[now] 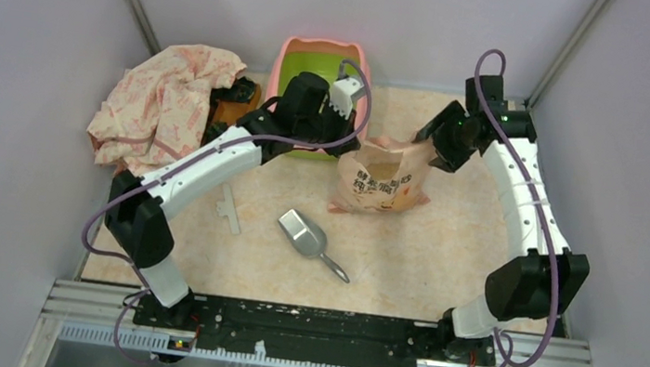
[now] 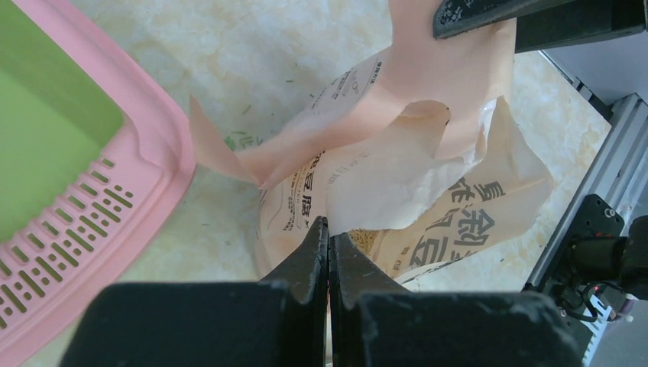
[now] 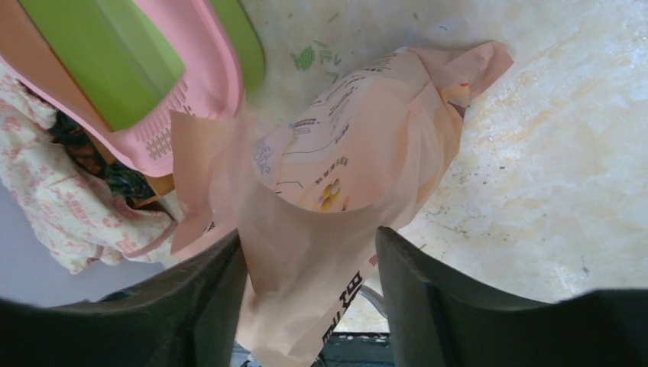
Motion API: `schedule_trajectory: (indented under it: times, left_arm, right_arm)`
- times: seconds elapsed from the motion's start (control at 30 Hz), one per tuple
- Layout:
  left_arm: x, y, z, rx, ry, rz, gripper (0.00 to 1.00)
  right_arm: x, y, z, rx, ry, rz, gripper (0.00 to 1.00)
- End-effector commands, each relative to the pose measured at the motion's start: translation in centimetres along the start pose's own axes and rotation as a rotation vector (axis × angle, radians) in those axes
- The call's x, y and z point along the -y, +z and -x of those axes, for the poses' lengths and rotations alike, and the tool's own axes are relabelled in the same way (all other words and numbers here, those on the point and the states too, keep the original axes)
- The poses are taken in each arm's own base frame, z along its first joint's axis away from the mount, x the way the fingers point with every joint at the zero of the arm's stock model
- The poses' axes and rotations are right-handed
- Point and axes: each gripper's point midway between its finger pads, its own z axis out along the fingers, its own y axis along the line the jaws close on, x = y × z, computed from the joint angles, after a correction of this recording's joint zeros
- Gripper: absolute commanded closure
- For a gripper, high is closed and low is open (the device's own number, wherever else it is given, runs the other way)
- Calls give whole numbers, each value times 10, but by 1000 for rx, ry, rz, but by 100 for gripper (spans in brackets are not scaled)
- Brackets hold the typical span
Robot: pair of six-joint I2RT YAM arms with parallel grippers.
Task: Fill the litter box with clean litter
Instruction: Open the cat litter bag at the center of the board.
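Evidently pouring hasn't begun. The litter box (image 1: 292,53), pink-rimmed and green inside, sits at the back, bare. Over its right edge the left gripper (image 2: 328,229) hangs pinched shut, seemingly on the bag's left rim. Just right stands the peach bag (image 1: 382,186), crumpled open; the right gripper (image 3: 307,235) is closing on its top. Next: shut the right gripper, open the left.

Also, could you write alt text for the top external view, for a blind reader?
From above, the right gripper meets the top edge of an upright peach litter bag, while the left arm reaches over a pink and green litter box. A silver scoop lies nearer; floral cloth sits left.
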Motion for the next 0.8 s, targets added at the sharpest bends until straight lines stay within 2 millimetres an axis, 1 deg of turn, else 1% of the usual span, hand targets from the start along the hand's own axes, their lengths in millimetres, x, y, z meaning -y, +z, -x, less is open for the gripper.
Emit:
schedule_trajectory:
  times: [0.0, 0.07, 0.1, 0.2, 0.3, 0.33, 0.47, 0.57, 0.6, 0.63, 0.67, 0.7, 0.77]
  left_arm:
    - [17, -16, 14, 49, 1, -41, 100]
    - [21, -17, 13, 49, -6, -52, 100]
    - [23, -17, 13, 50, -8, -57, 100]
    - [28, -21, 14, 60, -15, -60, 100]
    - [28, -27, 22, 80, -25, -49, 99]
    - [29, -30, 27, 88, -27, -42, 99]
    - [34, -42, 41, 104, -45, -41, 91]
    - [39, -54, 47, 106, -78, -39, 85]
    - [41, -58, 49, 109, -88, -35, 80]
    - [43, -63, 49, 108, -102, -32, 72]
    - [45, -67, 49, 107, -119, -25, 61]
    - [47, -73, 48, 106, -147, -15, 48]
    - [53, -86, 44, 103, -215, -10, 17]
  right_arm:
    - [-4, 2, 7, 41, -10, 12, 45]
    - [-2, 3, 5, 36, -12, 9, 52]
    - [-2, 3, 4, 34, -14, 10, 59]
    - [1, 5, 0, 28, -17, 12, 71]
    - [5, 8, -6, 11, -19, 16, 95]
    - [5, 8, -8, 6, -22, 21, 100]
    - [9, 6, -16, 2, -39, 28, 100]
    - [10, 2, -18, 10, -43, 41, 100]
    - [9, 0, -17, 15, -46, 45, 100]
    - [8, -2, -16, 19, -50, 49, 100]
    - [7, -4, -16, 23, -51, 54, 100]
    - [6, -5, -15, 29, -54, 56, 100]
    - [5, -6, -12, 37, -61, 57, 100]
